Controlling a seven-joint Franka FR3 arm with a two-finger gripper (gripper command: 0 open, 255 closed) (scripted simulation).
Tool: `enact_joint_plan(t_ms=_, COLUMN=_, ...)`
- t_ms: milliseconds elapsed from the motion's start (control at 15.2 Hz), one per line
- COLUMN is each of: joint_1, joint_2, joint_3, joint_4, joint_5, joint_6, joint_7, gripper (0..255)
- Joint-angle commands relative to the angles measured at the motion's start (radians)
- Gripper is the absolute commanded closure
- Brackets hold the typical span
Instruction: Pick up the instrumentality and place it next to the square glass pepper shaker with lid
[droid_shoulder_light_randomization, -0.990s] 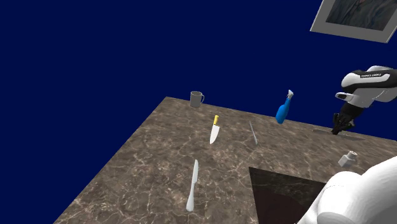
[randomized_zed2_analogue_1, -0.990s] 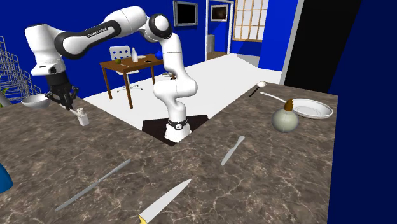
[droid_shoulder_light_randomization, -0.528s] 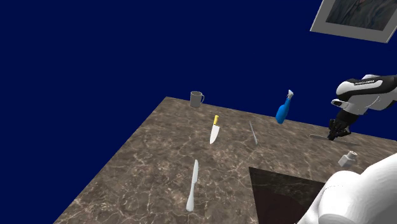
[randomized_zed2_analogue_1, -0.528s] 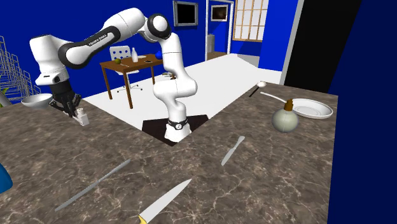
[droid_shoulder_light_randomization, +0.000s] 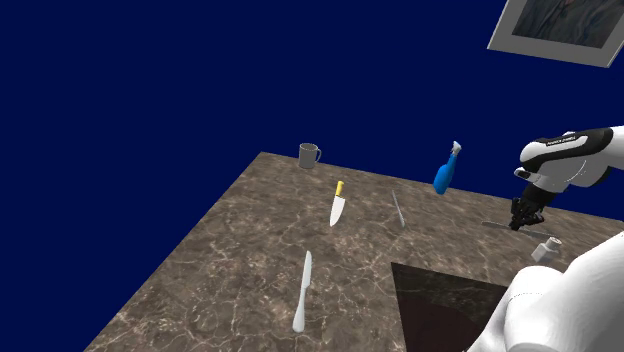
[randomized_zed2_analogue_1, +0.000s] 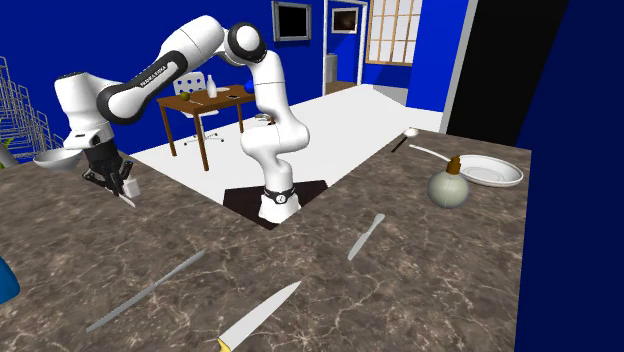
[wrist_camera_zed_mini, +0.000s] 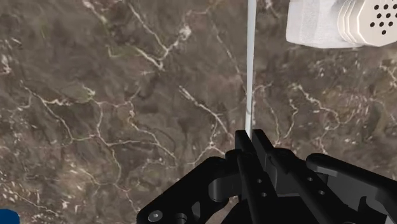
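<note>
A mug (droid_shoulder_light_randomization: 309, 155) is sitting at the counter's (droid_shoulder_light_randomization: 230, 250) far left corner, a blue bottle (droid_shoulder_light_randomization: 446, 175) standing right of it, a yellow-handled knife (droid_shoulder_light_randomization: 338, 205) lying nearer.

The countertop (wrist_camera_zed_mini: 95, 95) is showing as brown, white-veined stone with a smooth polished face, the thin utensil (wrist_camera_zed_mini: 250, 63) is looking like pale smooth metal, the shaker (wrist_camera_zed_mini: 318, 22) is appearing matt white, and the black gripper (wrist_camera_zed_mini: 252, 137) is giving a dull sheen.

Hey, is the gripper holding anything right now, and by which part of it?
Yes. The fingers clasp a thin pale utensil near its middle; one end juts out ahead, passing beside the white shaker.
</note>
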Motion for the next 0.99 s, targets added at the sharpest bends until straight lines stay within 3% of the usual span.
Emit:
enact_joint_plan(t_ms=0, joint_1=0.043, joint_2=0.012, joint_3=-0.049, joint_4=-0.013, joint_5=0.008, joint_6=0.027, joint_7=-0.006, gripper=255)
enact_joint_plan(t_ms=330, joint_1=0.174, joint_2=0.009, joint_3=-0.19, joint_4=-0.046, joint_5=-0.005, joint_6=0.092, joint_7=0.0, gripper=255)
enact_joint_plan(t_ms=858, joint_1=0.174, joint_2=0.007, joint_3=-0.189, joint_4=-0.046, joint_5=-0.008, joint_6=0.092, joint_7=0.001, gripper=255)
enact_joint_plan(t_ms=924, joint_1=0.174, joint_2=0.007, joint_3=-0.189, joint_4=-0.046, joint_5=-0.008, joint_6=0.092, joint_7=0.001, gripper=0)
